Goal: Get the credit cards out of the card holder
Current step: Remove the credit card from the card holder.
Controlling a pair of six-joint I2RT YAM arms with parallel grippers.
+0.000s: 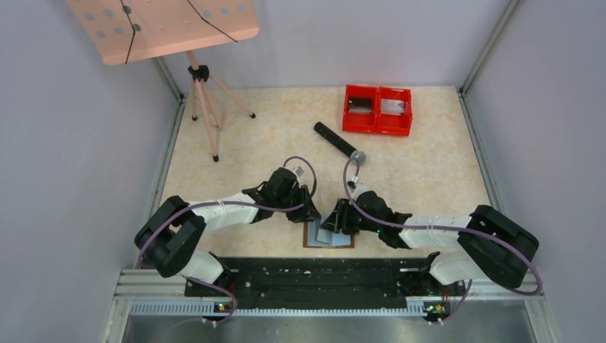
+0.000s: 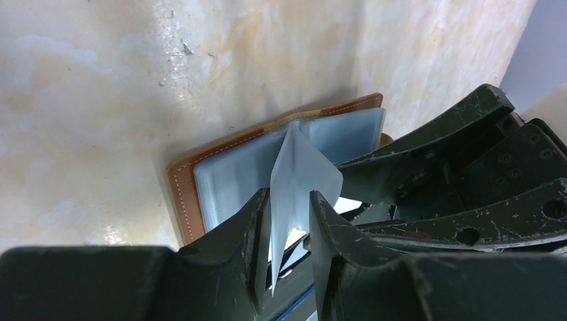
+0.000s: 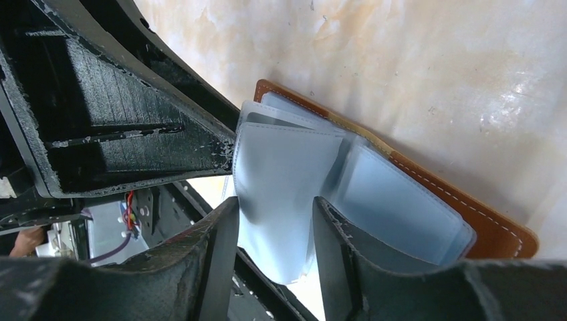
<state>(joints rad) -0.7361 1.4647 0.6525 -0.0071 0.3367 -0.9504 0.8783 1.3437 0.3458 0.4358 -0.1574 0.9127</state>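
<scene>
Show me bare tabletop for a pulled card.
Free: right of the black bar, in front of the red bins; also in front of the tripod. Crowded: near centre, left gripper and right gripper at the card holder.

No text, label, brand, number or sign readable in any view, card holder (image 3: 498, 231) leather and sleeves show no legible print
</scene>
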